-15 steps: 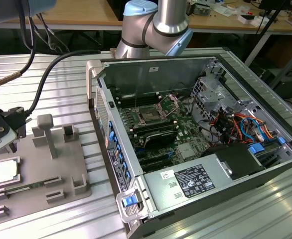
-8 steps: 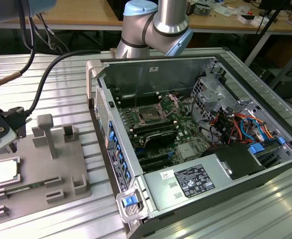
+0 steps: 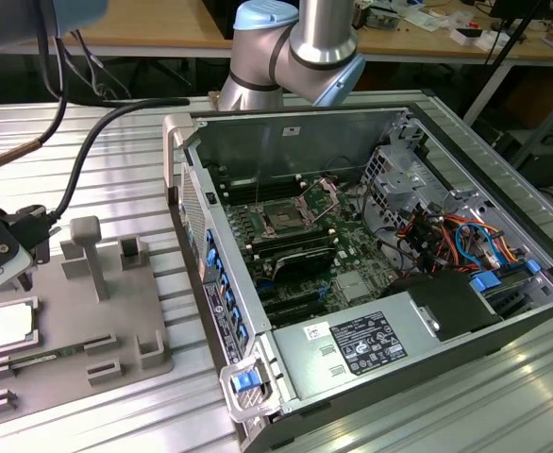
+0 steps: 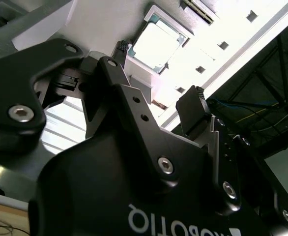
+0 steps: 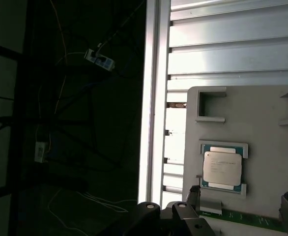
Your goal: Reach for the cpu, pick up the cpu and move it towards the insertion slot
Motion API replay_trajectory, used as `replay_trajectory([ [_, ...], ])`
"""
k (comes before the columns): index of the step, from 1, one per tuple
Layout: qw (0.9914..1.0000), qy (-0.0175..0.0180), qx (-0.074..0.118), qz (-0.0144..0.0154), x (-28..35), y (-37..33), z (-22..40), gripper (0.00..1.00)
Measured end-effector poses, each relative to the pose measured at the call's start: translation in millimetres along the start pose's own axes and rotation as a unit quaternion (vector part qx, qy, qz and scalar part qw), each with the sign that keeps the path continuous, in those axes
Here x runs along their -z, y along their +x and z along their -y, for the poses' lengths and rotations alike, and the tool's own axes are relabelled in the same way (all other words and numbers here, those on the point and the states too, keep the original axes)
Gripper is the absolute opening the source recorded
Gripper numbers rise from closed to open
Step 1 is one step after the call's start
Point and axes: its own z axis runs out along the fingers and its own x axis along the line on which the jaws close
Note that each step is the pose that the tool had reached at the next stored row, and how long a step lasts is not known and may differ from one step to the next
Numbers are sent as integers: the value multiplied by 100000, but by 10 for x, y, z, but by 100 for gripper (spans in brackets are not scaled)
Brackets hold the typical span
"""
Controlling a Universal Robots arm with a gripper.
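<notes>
Fingers (image 5: 193,192) spread near square, pale silver cpu (image 5: 222,168).

We see a small square silver-topped cpu (image 5: 222,168) on a flat grey fixture plate (image 5: 267,123).
It sits framed near the plate's edge.

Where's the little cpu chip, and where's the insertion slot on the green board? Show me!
the cpu (image 3: 9,326): exterior view, the middle of its pale metal top.
the insertion slot (image 3: 284,219): exterior view, its brownish centre inside the silver bracket.
</notes>
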Motion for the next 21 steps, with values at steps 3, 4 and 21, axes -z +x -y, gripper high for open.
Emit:
replay_trajectory([
  [3, 100000, -2, -6, -1, -95, 16, -14, 75],
  [4, 100000, 1, -4, -5, -114, 20, -16, 75],
  [21, 100000, 2, -3, -8, -293, 41, -13, 75],
])
